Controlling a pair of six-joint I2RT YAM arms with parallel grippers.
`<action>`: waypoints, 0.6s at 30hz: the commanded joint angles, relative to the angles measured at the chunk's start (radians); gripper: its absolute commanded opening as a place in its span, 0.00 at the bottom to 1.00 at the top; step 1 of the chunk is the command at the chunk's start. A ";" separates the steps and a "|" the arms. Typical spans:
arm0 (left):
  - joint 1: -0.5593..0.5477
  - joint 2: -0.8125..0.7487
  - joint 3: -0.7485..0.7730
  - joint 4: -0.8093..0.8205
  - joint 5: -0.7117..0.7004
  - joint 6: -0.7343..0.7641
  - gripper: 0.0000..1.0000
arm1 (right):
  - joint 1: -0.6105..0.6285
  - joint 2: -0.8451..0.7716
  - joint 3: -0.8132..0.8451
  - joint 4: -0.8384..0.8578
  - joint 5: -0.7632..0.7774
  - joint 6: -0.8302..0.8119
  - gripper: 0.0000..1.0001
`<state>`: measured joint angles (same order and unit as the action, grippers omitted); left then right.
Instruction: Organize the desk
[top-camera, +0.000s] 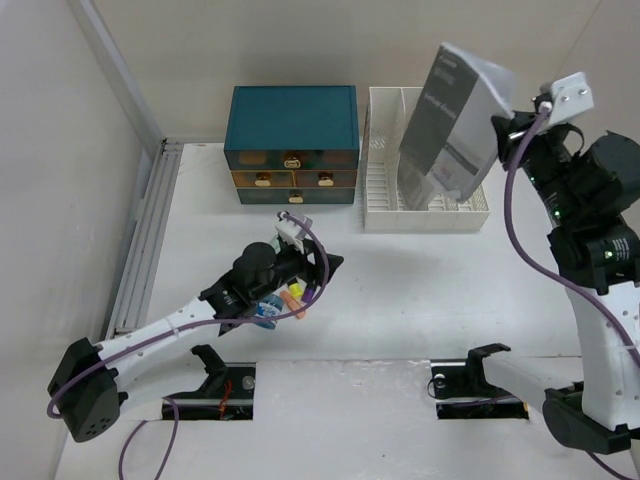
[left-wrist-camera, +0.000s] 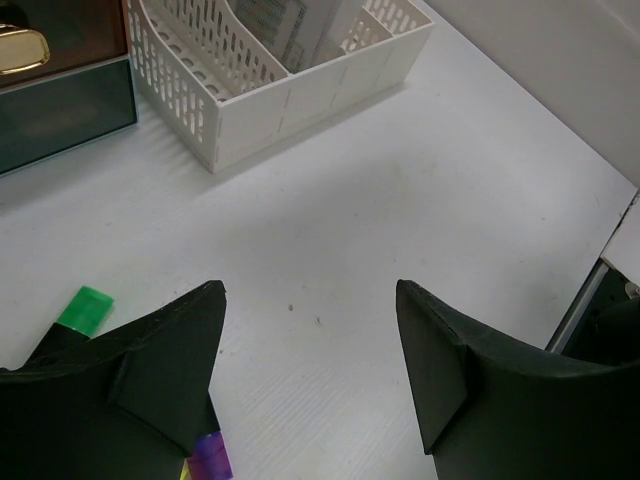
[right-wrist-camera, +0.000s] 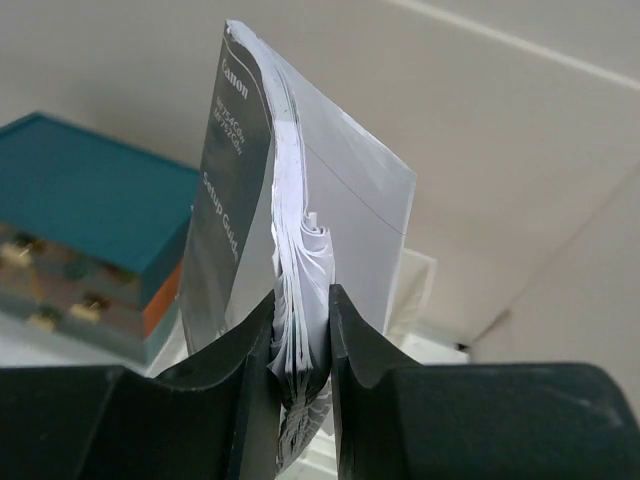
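Note:
My right gripper (right-wrist-camera: 300, 300) is shut on the lower edge of a grey and white setup guide booklet (right-wrist-camera: 240, 170). The booklet (top-camera: 455, 120) hangs tilted in the air over the white file rack (top-camera: 380, 215), with the right gripper (top-camera: 512, 128) at its right edge. My left gripper (top-camera: 325, 265) is open low over the middle of the table, and nothing lies between its fingers (left-wrist-camera: 311, 290). A green highlighter (left-wrist-camera: 85, 308) and a purple item (left-wrist-camera: 210, 458) lie by the left finger. Several small colourful items (top-camera: 285, 300) sit under the left wrist.
A teal drawer unit (top-camera: 291, 145) with gold handles stands at the back, left of the rack. The rack's slotted wall (left-wrist-camera: 260, 110) lies ahead of the left gripper. A metal rail (top-camera: 145, 240) runs along the table's left edge.

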<state>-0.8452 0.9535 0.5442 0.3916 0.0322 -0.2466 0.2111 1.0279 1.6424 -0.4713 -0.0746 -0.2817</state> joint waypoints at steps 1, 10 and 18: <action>-0.005 -0.032 -0.023 0.030 -0.006 -0.010 0.66 | -0.019 -0.015 0.095 0.224 0.206 -0.023 0.00; -0.005 -0.041 -0.032 0.030 -0.006 -0.010 0.66 | -0.038 -0.015 0.119 0.344 0.473 -0.195 0.00; -0.005 -0.032 -0.032 0.030 0.003 -0.010 0.66 | -0.038 -0.034 -0.119 0.526 0.509 -0.289 0.00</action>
<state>-0.8452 0.9390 0.5179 0.3901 0.0303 -0.2485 0.1761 1.0008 1.5536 -0.1829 0.4057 -0.5255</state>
